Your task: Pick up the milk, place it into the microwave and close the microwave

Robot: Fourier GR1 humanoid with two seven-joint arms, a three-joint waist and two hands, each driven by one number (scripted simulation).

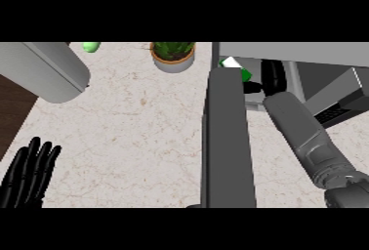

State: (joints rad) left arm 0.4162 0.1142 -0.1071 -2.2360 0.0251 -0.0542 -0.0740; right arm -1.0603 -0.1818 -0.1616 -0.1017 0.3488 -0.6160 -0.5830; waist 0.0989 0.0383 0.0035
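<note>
Pale marble worktop (144,122) carries the microwave (302,51) at its far right corner, its open door (228,146) jutting toward the near edge. Behind the door's far end the milk (234,64) sits just left of the right hand (272,78), whose grip cannot be told. Only the carton's white-and-green top shows, so its long axis is unreadable. At the near left corner the left hand (29,176) rests, fingers straight.

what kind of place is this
Probably a kitchen: a pale marbled stone counter, a grey microwave with its dark door swung open, and a leafy green potted plant.
</note>
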